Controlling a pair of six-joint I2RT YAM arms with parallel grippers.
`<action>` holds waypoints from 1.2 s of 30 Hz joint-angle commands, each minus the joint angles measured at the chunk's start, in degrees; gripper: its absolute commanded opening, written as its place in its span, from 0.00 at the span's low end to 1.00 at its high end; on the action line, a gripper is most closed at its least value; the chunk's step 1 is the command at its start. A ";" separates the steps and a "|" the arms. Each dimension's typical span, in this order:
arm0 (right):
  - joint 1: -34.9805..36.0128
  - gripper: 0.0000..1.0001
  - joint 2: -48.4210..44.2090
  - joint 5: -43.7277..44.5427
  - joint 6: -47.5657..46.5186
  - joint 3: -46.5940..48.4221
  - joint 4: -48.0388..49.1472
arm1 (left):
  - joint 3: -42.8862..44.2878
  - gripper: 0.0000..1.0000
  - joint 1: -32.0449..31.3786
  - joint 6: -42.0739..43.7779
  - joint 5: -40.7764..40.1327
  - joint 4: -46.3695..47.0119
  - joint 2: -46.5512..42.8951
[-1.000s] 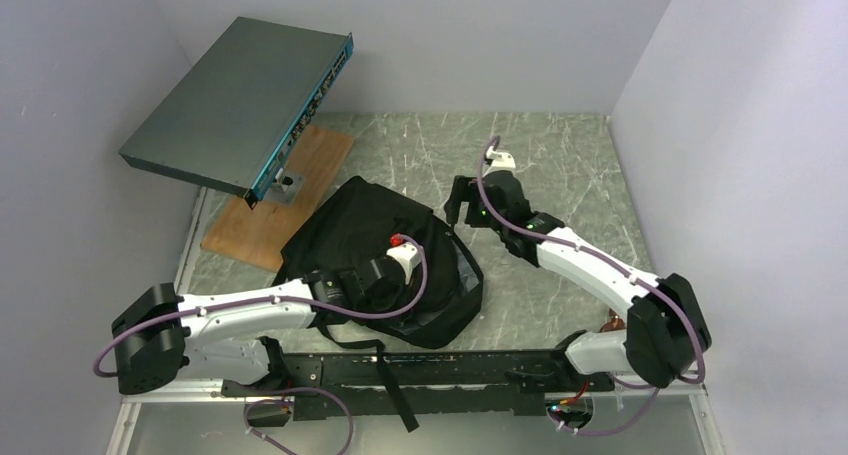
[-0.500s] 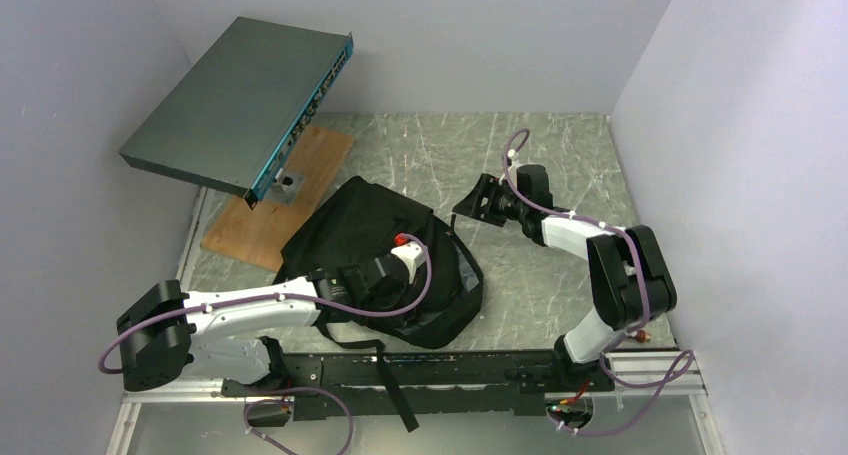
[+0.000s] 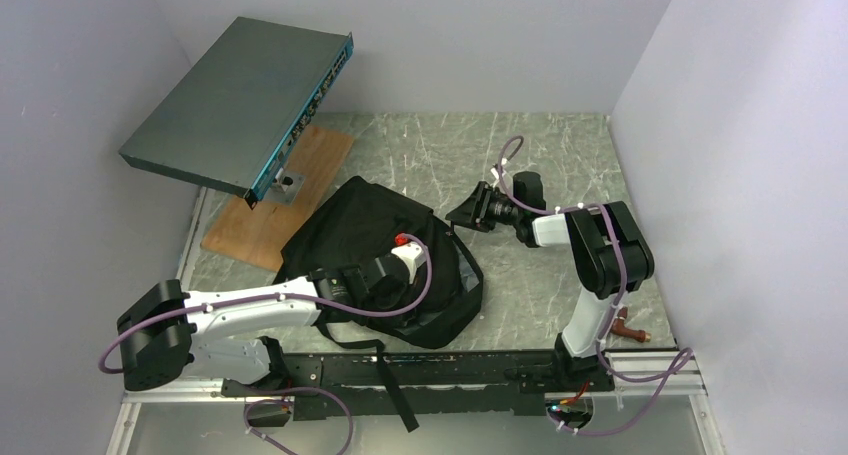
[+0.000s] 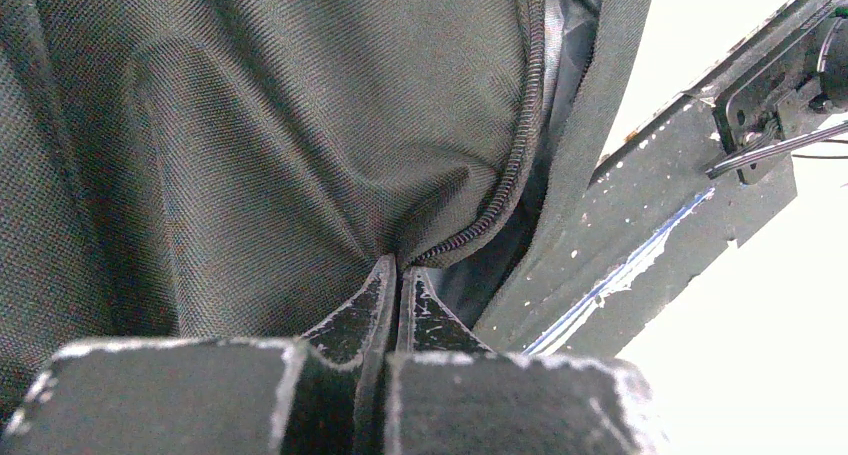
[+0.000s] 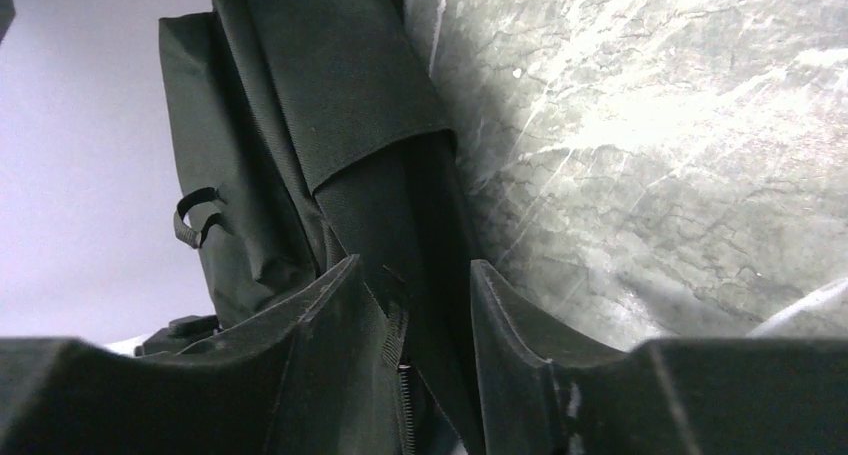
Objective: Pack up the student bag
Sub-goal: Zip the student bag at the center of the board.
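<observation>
The student bag (image 3: 360, 237), a black fabric backpack, lies flat in the middle of the table with its zipper partly open. My left gripper (image 3: 392, 277) is over its near right part. In the left wrist view its jaws are closed (image 4: 398, 267), pinching the bag's fabric at the zipper edge (image 4: 500, 190), with grey lining (image 4: 575, 15) showing in the opening. My right gripper (image 3: 463, 215) is low at the bag's far right edge. In the right wrist view it is open (image 5: 412, 275), with a fold of the bag (image 5: 340, 95) and a zipper between its fingers.
A grey rack device (image 3: 240, 100) is propped at a tilt on a wooden board (image 3: 262, 225) at the back left. A small brown object (image 3: 630, 330) lies by the right arm's base. The black mounting rail (image 3: 450, 363) runs along the near edge. Walls close in left, back and right.
My right arm has drawn its elbow inward and its gripper has dropped and swung down toward the bag's right edge. My left gripper has stayed on the bag, barely shifting.
</observation>
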 commanded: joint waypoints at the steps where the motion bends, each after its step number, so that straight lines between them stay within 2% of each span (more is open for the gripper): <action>1: -0.01 0.44 0.55 -2.51 1.48 0.13 6.86 | 2.07 0.00 -0.16 0.74 0.58 0.78 0.78; 6: -0.03 0.37 1.53 -3.18 1.85 0.35 7.79 | 1.85 0.00 -0.18 0.68 0.74 1.17 0.91; 15: 0.10 0.37 2.32 -4.35 2.64 -0.69 10.36 | 2.05 0.00 -0.17 0.87 0.83 1.00 1.04; 18: 0.10 0.28 2.23 -4.54 2.89 -1.15 10.97 | 2.05 0.00 -0.16 0.81 1.06 1.12 1.13; 19: 0.10 0.20 2.31 -4.90 3.18 -1.31 11.66 | 1.97 0.00 -0.16 0.95 1.54 1.50 1.13; 20: 0.10 0.00 2.34 -5.56 3.71 -1.56 12.43 | 2.07 0.00 -0.16 1.24 2.21 1.54 1.06; 21: -0.09 0.00 1.87 -6.57 4.08 -2.00 12.93 | 2.29 0.00 -0.16 1.83 2.53 1.41 0.77; 22: -0.61 0.00 -0.82 -5.58 3.73 -3.54 12.18 | 2.20 0.07 -0.16 2.86 3.33 1.99 0.10; 25: -0.41 0.00 -10.42 4.10 -2.16 -6.43 0.06 | 2.04 0.48 0.09 4.66 3.27 3.89 -3.66; 27: 0.64 0.00 -13.50 6.53 -5.27 -5.69 -7.44 | 3.11 0.64 1.69 6.44 3.28 5.02 -5.35; 30: 0.80 0.00 -15.41 7.31 -5.58 -4.98 -12.08 | 6.73 0.73 4.19 8.15 3.26 4.50 -4.60; 33: 0.88 0.00 -18.41 9.40 -4.00 -6.88 -13.53 | 12.12 0.75 6.90 9.16 1.31 4.00 -2.10; 36: 1.43 0.00 -21.89 12.31 -4.42 -8.88 -13.83 | 14.71 0.72 10.69 8.05 3.15 11.76 2.30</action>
